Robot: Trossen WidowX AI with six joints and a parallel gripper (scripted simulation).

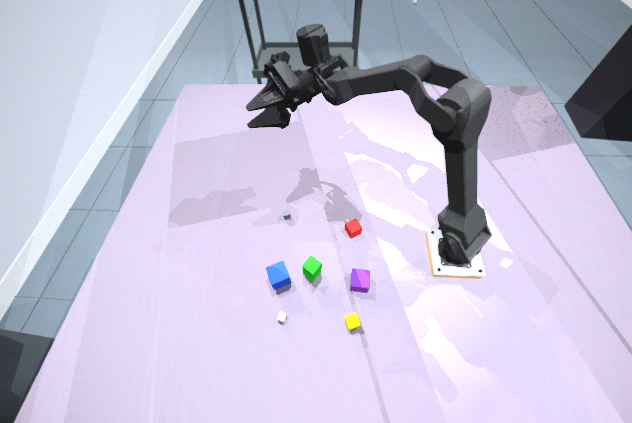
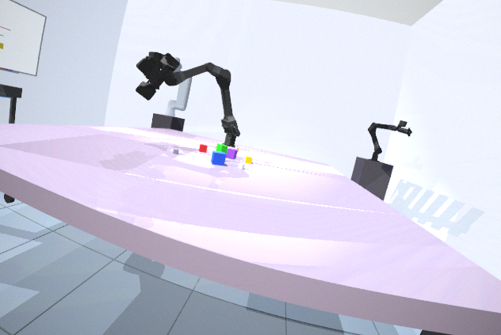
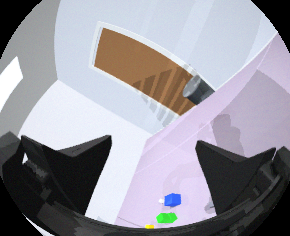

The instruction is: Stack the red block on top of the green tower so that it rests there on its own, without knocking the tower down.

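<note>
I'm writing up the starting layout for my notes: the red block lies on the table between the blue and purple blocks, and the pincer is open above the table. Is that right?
Not quite: the top view shows the green block between the blue and purple blocks. The pincer is indeed open above the table.

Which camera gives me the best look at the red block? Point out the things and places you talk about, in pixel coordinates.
The top view: the red block [image 1: 353, 228] [image 2: 203, 148] shows there larger, with its top face and the table around it visible. The exterior view shows it small and far off, mostly side-on. I can't make it out in the wrist view.
</note>
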